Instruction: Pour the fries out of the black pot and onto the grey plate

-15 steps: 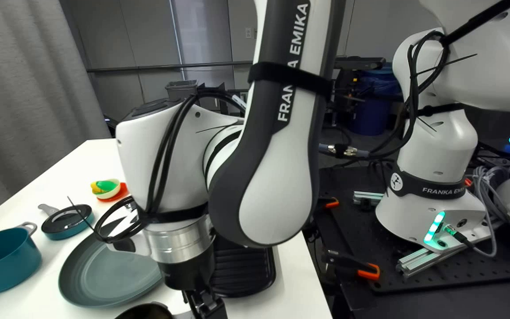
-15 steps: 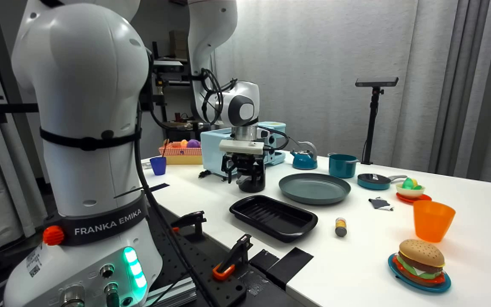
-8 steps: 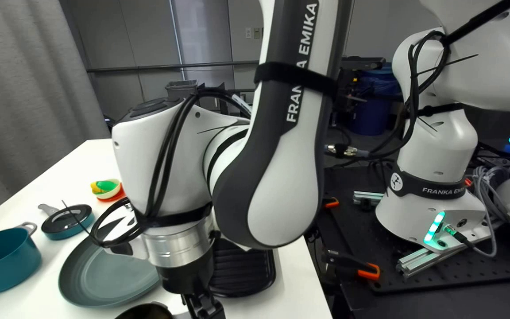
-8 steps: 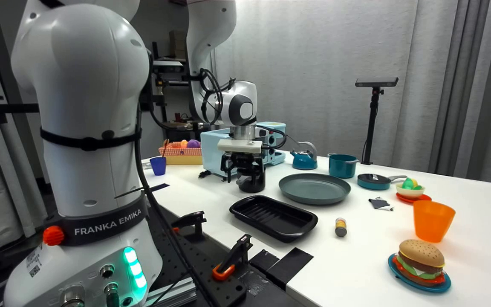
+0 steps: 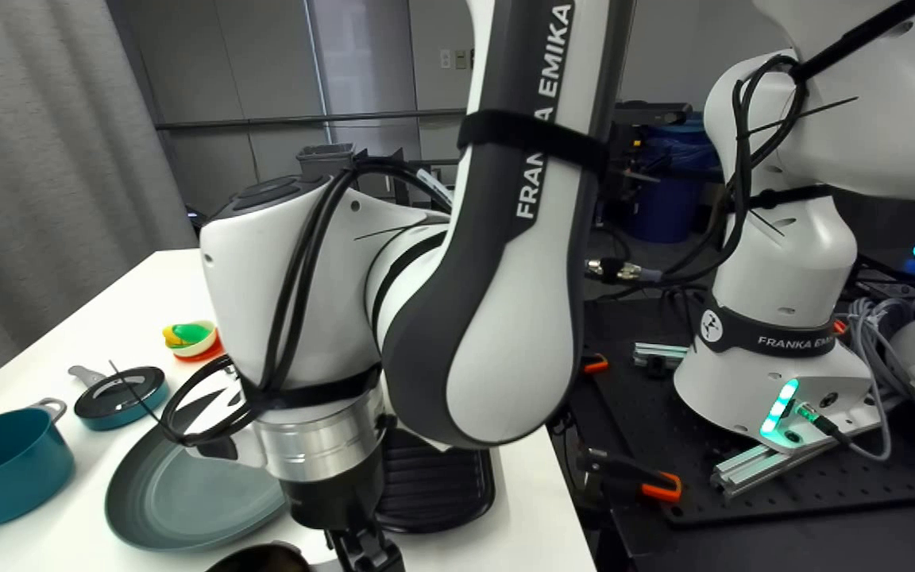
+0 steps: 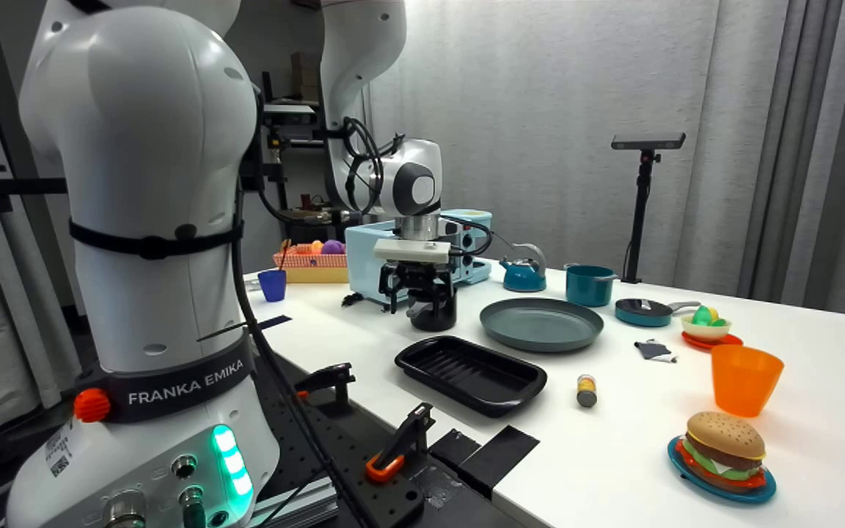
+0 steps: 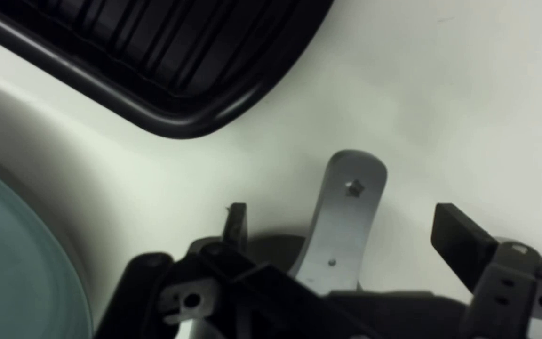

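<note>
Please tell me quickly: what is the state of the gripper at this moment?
Gripper: open, holding nothing; in the wrist view, the grey handle of the black pot shows between its parted jaws.

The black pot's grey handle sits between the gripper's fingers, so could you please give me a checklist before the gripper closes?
1. Is the gripper open? Ok: its jaws stand apart in the wrist view.
2. Is the handle between the fingers? Ok: a gap shows on each side.
3. Are the fingers low enough to grip it? Cannot tell.
4. Is the black pot upright? Ok, in an exterior view.
5. Are the fries inside? Cannot tell: its inside is mostly hidden.
6. Is the grey plate face up? Ok, in both exterior views.
</note>
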Available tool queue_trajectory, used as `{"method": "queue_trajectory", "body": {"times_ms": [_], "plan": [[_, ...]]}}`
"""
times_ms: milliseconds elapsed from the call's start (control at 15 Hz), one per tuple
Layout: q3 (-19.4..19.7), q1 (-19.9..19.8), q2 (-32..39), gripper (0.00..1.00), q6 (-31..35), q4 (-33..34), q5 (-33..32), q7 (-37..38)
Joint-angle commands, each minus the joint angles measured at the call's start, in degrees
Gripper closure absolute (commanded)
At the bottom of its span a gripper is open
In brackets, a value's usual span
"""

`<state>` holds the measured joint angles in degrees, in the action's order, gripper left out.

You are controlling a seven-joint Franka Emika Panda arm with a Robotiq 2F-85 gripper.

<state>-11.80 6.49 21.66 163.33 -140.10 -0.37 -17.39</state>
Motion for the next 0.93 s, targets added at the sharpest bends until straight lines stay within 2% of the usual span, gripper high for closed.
{"method": "queue_trajectory", "body": {"times_ms": [0, 67, 200, 267, 333, 400, 467, 867], "plan": [[-0.9, -0.5, -1.6, 0.03, -0.1, -1.0, -0.9, 1.3], [-0.9, -0.5, -1.8, 0.06, -0.2, -1.1, -1.0, 1.4], [-0.9, -0.4, -2.2, 0.0, -0.1, -1.4, -1.0, 1.5], [-0.7, -0.3, -2.4, 0.08, 0.0, -1.5, -1.2, 1.7], [-0.5, -0.2, -2.6, 0.25, 0.0, -1.7, -1.3, 1.8], [-0.4, -0.2, -2.9, 0.27, 0.1, -1.8, -1.4, 1.8], [-0.4, -0.2, -3.1, 0.34, 0.1, -2.0, -1.4, 1.8], [-0.4, -0.4, -4.0, 0.82, -0.2, -2.6, -1.4, 1.4]]}}
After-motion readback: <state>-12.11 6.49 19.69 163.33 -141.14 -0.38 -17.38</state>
